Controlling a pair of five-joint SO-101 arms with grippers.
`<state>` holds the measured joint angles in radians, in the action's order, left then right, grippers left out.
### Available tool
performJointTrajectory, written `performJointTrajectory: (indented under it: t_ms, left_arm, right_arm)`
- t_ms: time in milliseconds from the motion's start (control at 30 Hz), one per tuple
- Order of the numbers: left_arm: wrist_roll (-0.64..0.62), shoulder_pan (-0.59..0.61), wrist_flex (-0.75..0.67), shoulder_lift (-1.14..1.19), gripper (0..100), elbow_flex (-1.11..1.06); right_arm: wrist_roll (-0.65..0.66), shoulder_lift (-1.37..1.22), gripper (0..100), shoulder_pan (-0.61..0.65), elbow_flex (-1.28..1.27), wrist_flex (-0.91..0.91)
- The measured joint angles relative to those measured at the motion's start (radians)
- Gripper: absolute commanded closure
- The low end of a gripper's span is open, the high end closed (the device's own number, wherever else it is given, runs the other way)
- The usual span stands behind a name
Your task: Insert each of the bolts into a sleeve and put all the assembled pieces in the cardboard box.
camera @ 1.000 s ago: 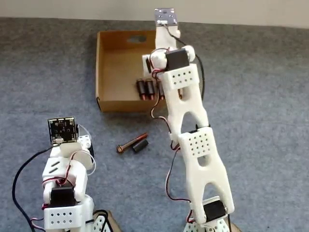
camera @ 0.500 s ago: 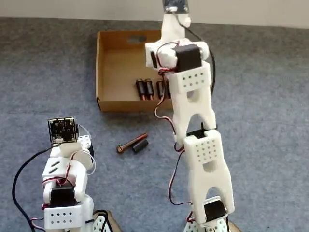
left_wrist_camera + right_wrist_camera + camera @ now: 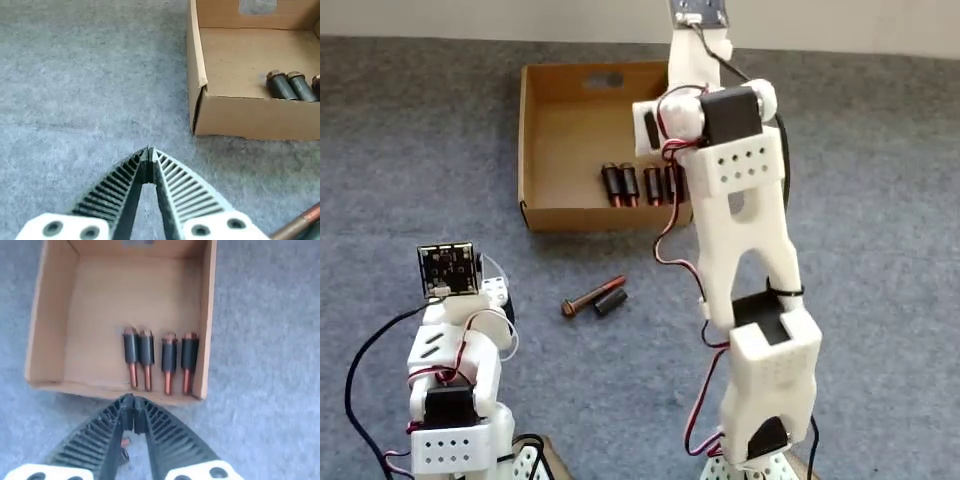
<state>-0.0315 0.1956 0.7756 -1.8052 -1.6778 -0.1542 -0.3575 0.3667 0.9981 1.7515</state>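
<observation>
An open cardboard box [image 3: 523,140] sits at the back of the grey carpet. Several bolts fitted in black sleeves [image 3: 630,185] lie in a row near its front wall. One bare copper bolt [image 3: 588,297] lies on the carpet in front of the box, with a loose black sleeve [image 3: 611,302] touching it. My right gripper [image 3: 133,401] is shut and empty, above the box's front wall [image 3: 115,389], with the assembled pieces [image 3: 160,357] just beyond. My left gripper [image 3: 149,151] is shut and empty, low over the carpet, left of the box [image 3: 250,120]; the loose bolt [image 3: 302,223] lies beside it.
The right arm [image 3: 735,210] stretches from the front edge up over the box's right side. The left arm [image 3: 455,370] stays folded at the front left. Open carpet lies left and right of the box.
The right arm has swung to the right and risen, uncovering more of the assembled pieces in the box. The left arm, the loose bolt and the sleeve have not moved.
</observation>
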Motion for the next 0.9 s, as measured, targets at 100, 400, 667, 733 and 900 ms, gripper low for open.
performJointTrajectory:
  t_ms: [100,400,667,733,900]
  left_arm:
    - [0.000,0.000,-0.002,0.000,97,0.000]
    - [0.000,0.000,-0.002,0.000,96,0.000]
    - [0.000,0.000,-0.002,0.000,96,0.000]
    - [0.000,0.000,-0.002,0.000,96,0.000]
    - [0.000,0.020,-0.002,0.000,96,0.000]
  right_arm:
    - [0.000,0.041,98.2,0.000,-0.064,0.000]
    - [0.000,0.219,98.2,0.080,-0.364,-0.002]
    - [0.000,0.486,98.2,0.155,-0.740,-0.169]
    - [0.000,0.539,98.1,0.167,-0.876,-0.245]
    - [0.017,0.631,91.6,0.212,-1.223,-0.459]
